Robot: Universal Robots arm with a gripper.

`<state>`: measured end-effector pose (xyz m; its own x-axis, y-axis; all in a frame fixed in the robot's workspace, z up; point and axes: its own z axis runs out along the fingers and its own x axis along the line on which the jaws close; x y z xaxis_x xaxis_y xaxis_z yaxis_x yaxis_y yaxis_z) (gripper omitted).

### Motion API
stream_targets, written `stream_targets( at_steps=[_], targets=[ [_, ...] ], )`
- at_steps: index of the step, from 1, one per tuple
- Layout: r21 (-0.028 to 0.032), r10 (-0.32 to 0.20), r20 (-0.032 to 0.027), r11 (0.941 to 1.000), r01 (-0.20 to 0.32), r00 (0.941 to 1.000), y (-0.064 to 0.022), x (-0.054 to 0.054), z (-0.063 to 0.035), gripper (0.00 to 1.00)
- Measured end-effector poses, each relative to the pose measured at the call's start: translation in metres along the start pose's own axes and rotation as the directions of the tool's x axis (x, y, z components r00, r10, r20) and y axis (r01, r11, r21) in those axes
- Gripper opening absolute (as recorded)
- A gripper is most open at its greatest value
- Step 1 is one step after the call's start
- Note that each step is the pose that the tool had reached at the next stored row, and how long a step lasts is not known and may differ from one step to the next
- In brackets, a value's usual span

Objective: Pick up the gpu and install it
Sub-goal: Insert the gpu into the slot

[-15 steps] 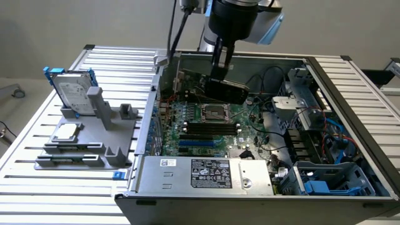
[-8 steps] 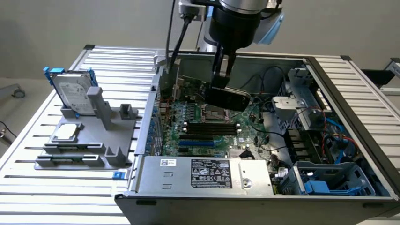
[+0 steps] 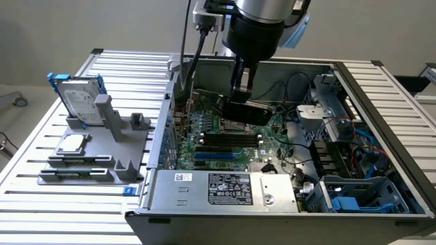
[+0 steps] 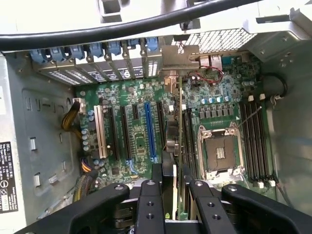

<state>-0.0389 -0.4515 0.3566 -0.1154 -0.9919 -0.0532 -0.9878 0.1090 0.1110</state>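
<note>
- I've got the gripper [image 3: 240, 99] clamped on the gpu [image 3: 252, 112], fingers pinching its top edge, so the card hangs over the middle of the main board [image 3: 225, 148] and clear of it.
- In the wrist view the gpu runs edge-on between the fingers [image 4: 148, 204], above the long slots on the main board and close to the open chip socket [image 4: 219, 153].
- First worry: that socket is bare. If the card swings or comes down off line, a corner could hit it and damage the contacts.
- Second: from the outside camera the gpu looks tilted in the grip. Going in crooked, its edge could ride on a slot's lip and jam, or stress the main board.
- Third: the metal bracket end has to meet the vented covers [image 4: 105, 68] at the main board's rear edge. Catch there and the card could twist out of my pinch.
- The blue slot [image 4: 150, 129] sits beside my line, so picking the wrong slot is a real risk.
- Loose cables [image 3: 293, 148] lie at the main board's edge, and I judge them far enough off.
</note>
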Motion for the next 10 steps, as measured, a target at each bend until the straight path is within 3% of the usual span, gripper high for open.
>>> stream_targets(
  at_steps=[5, 10],
  targets=[
    [-0.0024, -0.051, 0.0169, 0.9987, 0.051, 0.9986, 0.0017, 0.001, 0.0052, 0.26],
    [0.0029, -0.073, 0.0203, 0.9974, 0.073, 0.9972, 0.0011, 0.010, 0.0083, 0.26]
  ],
)
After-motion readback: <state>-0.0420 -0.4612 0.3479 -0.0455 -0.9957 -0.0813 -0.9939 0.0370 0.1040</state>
